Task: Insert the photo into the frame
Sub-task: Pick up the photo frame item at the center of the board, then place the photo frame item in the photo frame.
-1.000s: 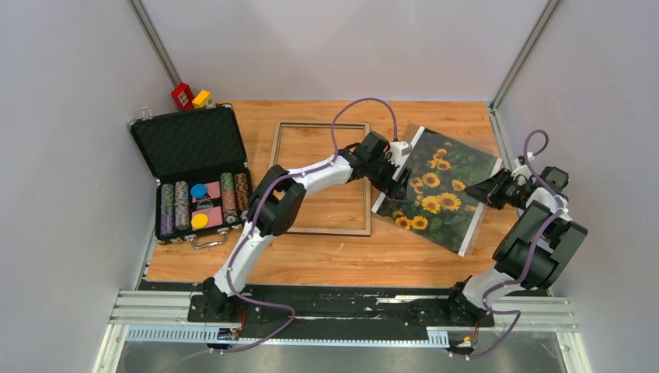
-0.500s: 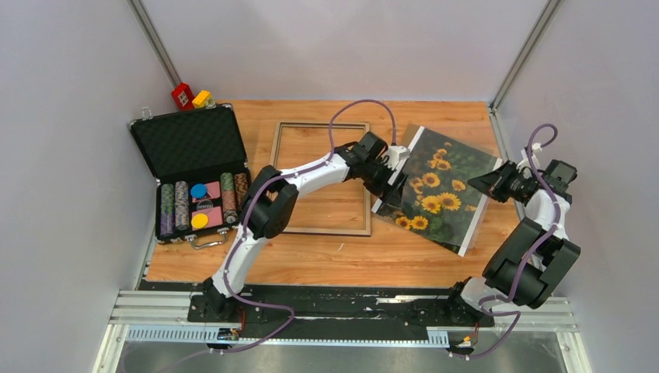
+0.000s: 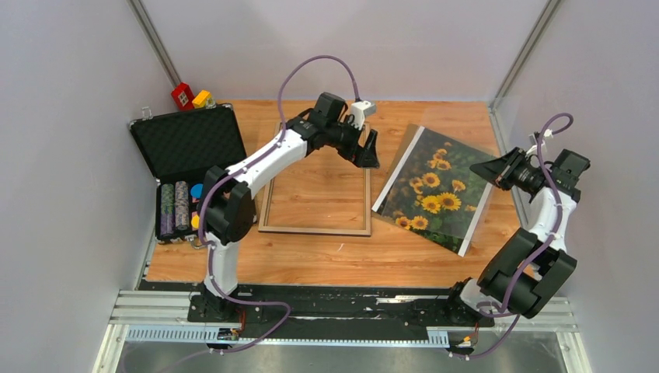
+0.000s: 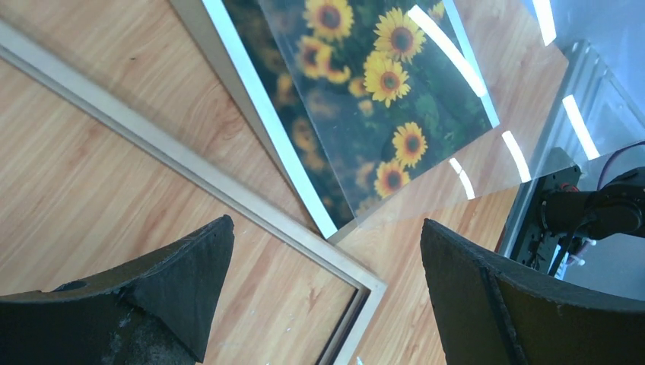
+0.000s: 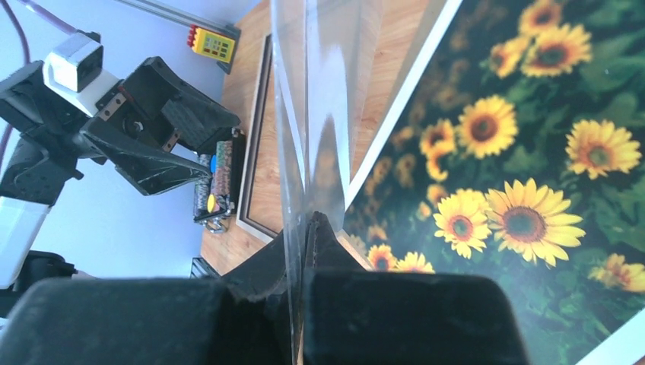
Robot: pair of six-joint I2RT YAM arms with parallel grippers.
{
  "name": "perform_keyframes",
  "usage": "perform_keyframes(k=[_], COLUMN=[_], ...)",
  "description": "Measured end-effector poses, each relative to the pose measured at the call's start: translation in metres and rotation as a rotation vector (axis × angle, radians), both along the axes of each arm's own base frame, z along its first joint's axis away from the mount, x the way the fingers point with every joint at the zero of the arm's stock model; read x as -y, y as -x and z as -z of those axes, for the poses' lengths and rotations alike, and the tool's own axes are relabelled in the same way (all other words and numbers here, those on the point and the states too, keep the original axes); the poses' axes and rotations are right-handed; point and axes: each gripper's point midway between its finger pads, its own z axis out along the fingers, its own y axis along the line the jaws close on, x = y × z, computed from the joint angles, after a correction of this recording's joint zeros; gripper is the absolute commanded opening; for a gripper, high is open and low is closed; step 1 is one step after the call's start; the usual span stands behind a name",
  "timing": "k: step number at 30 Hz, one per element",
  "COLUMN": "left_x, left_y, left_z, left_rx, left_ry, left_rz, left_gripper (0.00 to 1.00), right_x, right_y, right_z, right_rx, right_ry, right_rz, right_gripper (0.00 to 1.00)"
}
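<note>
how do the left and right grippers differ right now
The left gripper is open and holds nothing; the right gripper is shut on the edge of a clear pane. The left gripper hangs above the far right corner of the frame; the right gripper is at the right side of the photo. Both have black fingers.

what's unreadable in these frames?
- The clear pane: its outline is nearly invisible in the top view, and whether it touches the photo cannot be told.
- The frame: left rail partly hidden by the left arm, top view.
- The chip case: right chips covered by the same arm.
- The right gripper: fingertips blurred, right wrist view.
</note>
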Motion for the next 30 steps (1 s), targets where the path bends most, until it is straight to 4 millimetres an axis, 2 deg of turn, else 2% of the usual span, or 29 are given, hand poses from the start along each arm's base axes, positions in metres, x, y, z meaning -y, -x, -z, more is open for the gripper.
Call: perform_keyframes(k=[3,8,13,21,30], left_x=[-0.012,-0.025,-0.039,-0.089,-0.146], left_y=[-0.005,-0.001,-0.001,-0.017,-0.014], left_z=[-0.009,-0.011,-0.013,-0.036,-0.067], left_rx=[0.012,0.007,-0.003,-0.007,0.015], left_ry=[0.007,-0.003,-0.002,0.033,0.039], left_rz=[-0.022,-0.033,-0.054,-0.155,-0.24], left_gripper=[1.0,1.0,1.0,1.0,1.0], right_x=[0.0,-0.004,-0.015,-0.069,-0.134], right_y=[-0.002,-0.004,-0.005,-0.007,-0.012], right_z=[-0.016,-0.042,-0.057,-0.074,-0.091], right_rx=[0.025,0.061,0.075,0.089,0.157], right_ry=[-0.009,-0.032,-0.047,-0.059,-0.046], right_rz=[-0.006,-0.028,-0.064,-0.216,-0.406], right_gripper=[0.0,0.0,0.0,0.0,0.0])
